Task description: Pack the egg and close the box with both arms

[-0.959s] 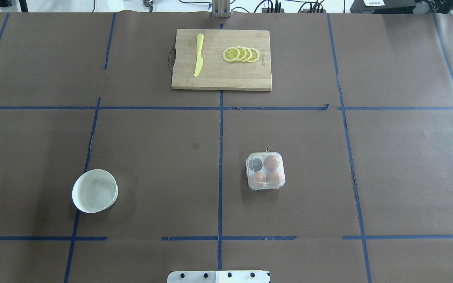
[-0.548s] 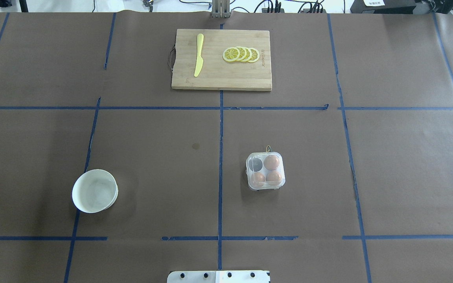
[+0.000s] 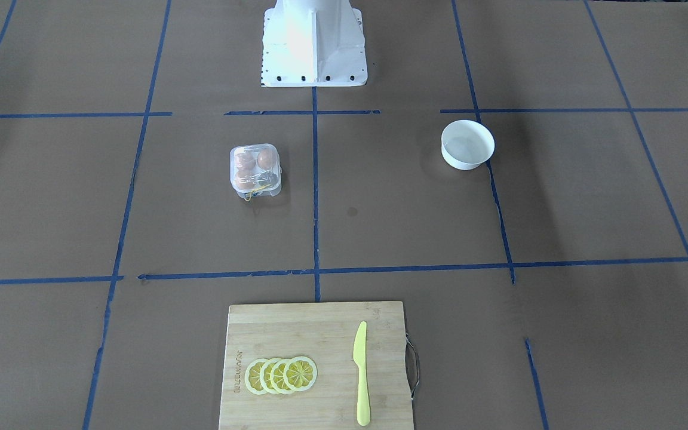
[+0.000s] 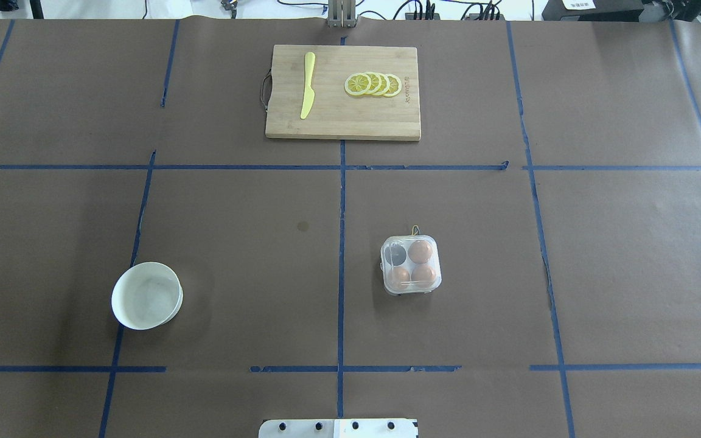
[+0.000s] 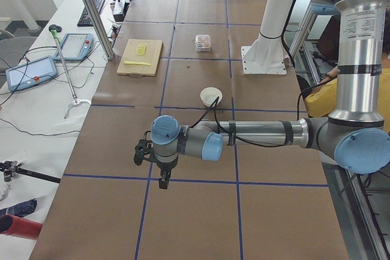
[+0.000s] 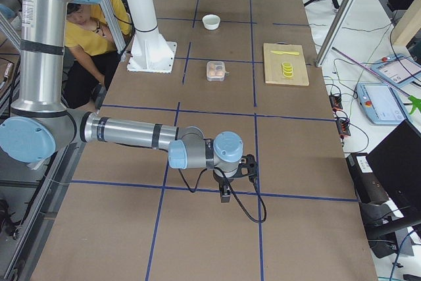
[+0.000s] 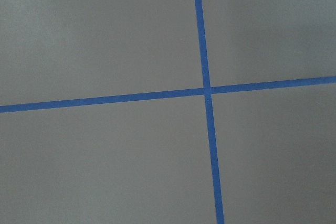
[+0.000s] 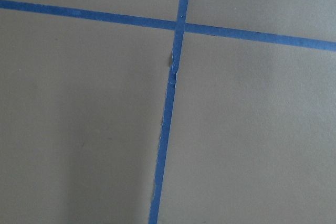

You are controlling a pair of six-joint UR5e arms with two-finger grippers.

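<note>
Brown paper taped in blue covered the counter; near the robot's edge, right of the middle, the box [image 4: 394, 255] sat with its clear lid seemingly down over three brown eggs [image 4: 420, 250], one cup bare, and the white bowl [image 4: 146, 295] toward the left end looked empty. An unlatched lid could spring up, or a stray touch could slide so light a box. Both arms stretched low over the counter's ends, left gripper [image 5: 162, 181] and right gripper [image 6: 225, 195] pointing down, well apart from everything; whether their jaws stood parted could not be told. Farthest, the cutting board [image 4: 338, 121] lay at the far edge
</note>
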